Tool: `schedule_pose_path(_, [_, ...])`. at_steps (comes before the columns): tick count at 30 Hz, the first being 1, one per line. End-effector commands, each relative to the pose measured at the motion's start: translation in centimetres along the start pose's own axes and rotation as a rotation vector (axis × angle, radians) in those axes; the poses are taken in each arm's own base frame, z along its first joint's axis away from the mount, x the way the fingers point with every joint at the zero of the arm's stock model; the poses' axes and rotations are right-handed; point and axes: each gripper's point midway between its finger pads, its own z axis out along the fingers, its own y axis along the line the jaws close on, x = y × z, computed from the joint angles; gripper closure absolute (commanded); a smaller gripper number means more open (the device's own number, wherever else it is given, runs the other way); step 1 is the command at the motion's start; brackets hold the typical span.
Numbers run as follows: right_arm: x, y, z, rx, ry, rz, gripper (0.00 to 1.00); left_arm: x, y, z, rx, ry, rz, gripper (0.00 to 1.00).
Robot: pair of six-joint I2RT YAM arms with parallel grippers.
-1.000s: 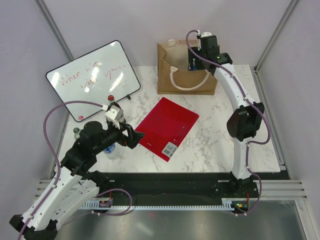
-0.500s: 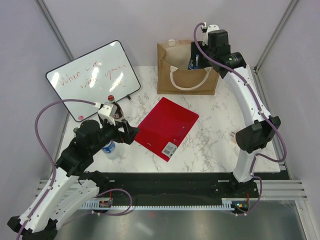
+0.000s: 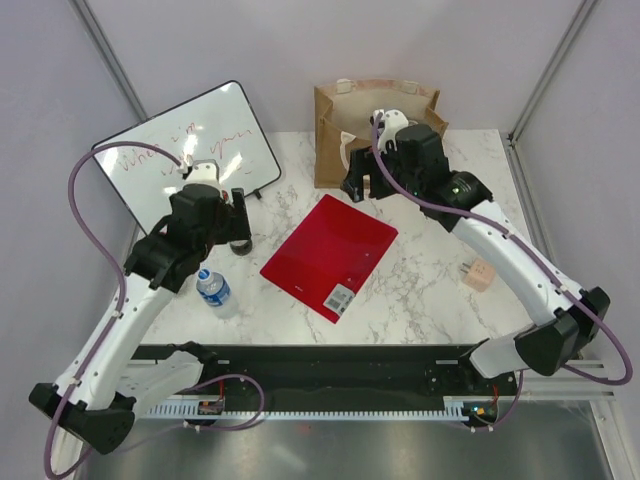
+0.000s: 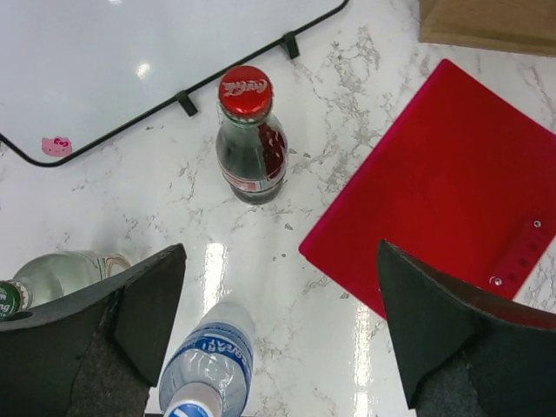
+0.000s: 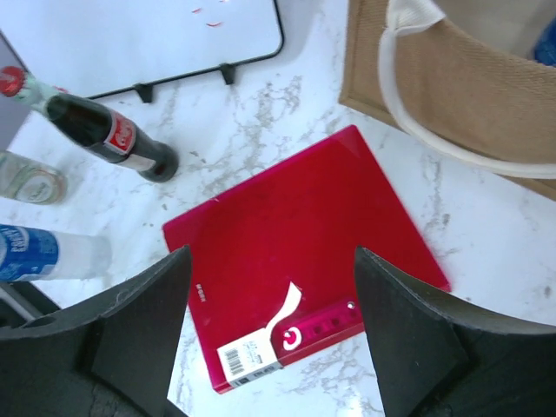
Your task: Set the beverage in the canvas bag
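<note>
The canvas bag stands at the back of the table, tan with white loop handles; something blue shows inside its mouth. A cola bottle with a red cap stands upright near the whiteboard. A plastic water bottle and a clear glass bottle stand closer to the arm bases. My left gripper hovers open and empty above the marble between the cola and water bottles. My right gripper is open and empty over the red folder, just in front of the bag.
A red folder lies flat mid-table. A whiteboard leans at the back left. A small plug adapter sits at the right. Walls close in the table on three sides.
My right arm came out of the bag and moved in front of it, over the folder. My left arm moved back from the water bottle toward the cola bottle.
</note>
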Motion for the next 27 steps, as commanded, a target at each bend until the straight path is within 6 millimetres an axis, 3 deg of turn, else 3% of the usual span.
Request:
schedule_pose_path(1, [-1.4,2.4,-1.8,-0.117,-0.128,0.034,0.18,-1.9,1.2,0.8,-0.036,0.023,-0.054,0.04])
schedule_pose_path(3, [-0.4,2.4,-1.9,-0.124,-0.121,0.037,0.18,-2.1,1.7,1.5,-0.052,0.022,-0.035,0.03])
schedule_pose_path(9, [0.0,3.2,-3.6,-0.176,-0.159,0.042,0.17,-2.6,1.8,4.3,-0.09,-0.037,-0.042,0.05])
schedule_pose_path(12, [0.0,3.8,-4.0,-0.208,-0.165,0.045,0.17,-1.7,1.0,6.3,-0.067,-0.043,-0.052,0.07])
schedule_pose_path(17, [0.2,4.4,-4.4,-0.243,-0.162,0.04,0.17,-0.9,2.0,9.4,-0.129,-0.037,-0.086,0.08])
schedule_pose_path(23, [0.3,4.7,-4.8,-0.261,-0.166,0.034,0.17,0.9,2.8,11.2,-0.166,-0.012,-0.12,0.08])
schedule_pose_path(27, [0.6,4.6,-4.9,-0.254,-0.162,0.017,0.17,1.4,2.3,12.4,-0.126,-0.02,-0.142,0.05])
